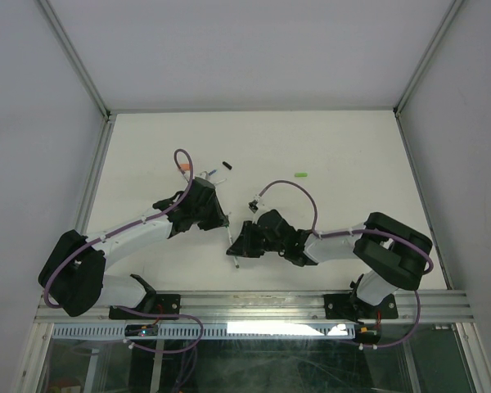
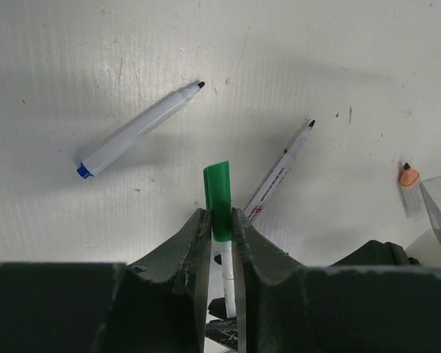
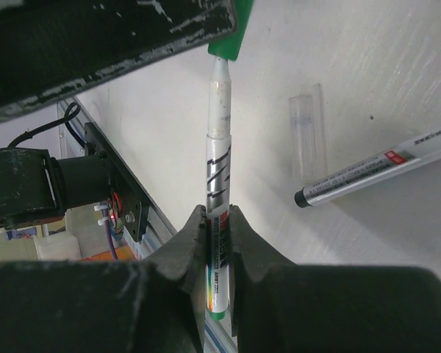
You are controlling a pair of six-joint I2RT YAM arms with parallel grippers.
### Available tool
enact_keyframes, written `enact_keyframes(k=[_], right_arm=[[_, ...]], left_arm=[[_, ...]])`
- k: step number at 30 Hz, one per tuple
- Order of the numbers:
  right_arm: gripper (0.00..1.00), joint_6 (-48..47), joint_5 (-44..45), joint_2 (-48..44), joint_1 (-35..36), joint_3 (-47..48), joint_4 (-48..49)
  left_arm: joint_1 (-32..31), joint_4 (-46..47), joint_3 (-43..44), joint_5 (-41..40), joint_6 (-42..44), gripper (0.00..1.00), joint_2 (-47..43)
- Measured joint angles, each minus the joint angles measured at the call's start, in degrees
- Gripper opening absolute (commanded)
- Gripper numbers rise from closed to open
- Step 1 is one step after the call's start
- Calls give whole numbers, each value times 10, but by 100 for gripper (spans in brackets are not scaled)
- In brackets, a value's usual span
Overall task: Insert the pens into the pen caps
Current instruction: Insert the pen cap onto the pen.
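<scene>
Closed on a dark green pen cap (image 2: 217, 198) with the left fingers (image 2: 192, 239), pinching its lower half, with the mouth pointing back toward the other arm and the closed end sticking out free. Closed likewise with the right fingers (image 3: 187, 246) round the printed barrel of a white pen (image 3: 219, 158), gripped low down, leaving a long bare length ahead to reach across the gap. Both held above the worktop (image 2: 73, 59), near its front middle, roughly end to end on one line, presumably to let a straight push seat one in the other. Meeting at the cap's mouth, the pale nib end touching or just inside it; impossible to tell how deep. Judged as the mating step for one pair, not yet pressed home. Calling next for a short push along the barrel's axis, with little room for sideways error at so narrow an opening. Some risk of the pen sliding back through the grip, or of the cap tilting if pushed off line. Lying loose below, uncapped and well apart: a fat white pen (image 2: 132, 134) with a blue end and a thin pen (image 2: 283, 170). Also waiting on the surface: a clear cap (image 3: 309, 129), a light green cap (image 1: 302, 175) and a black cap (image 1: 226, 165) farther back.
</scene>
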Motion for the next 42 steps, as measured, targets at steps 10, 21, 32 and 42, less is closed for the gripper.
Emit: enact_keyframes(k=[10,21,32,42], right_arm=[[0,0,3,2,-7,18,-20],[0,8,3,7,-8,19,-23],[0,10,3,12,-10,19,-23],[0,20,2,21,-16,19,-24]], left_arm=[[0,10,-5,9,-1,17,0],[0,12,-6,10,-2,15,0],[0,26,-18,13,-7,13,-2],[0,33,-33,16,-14,13,-5]])
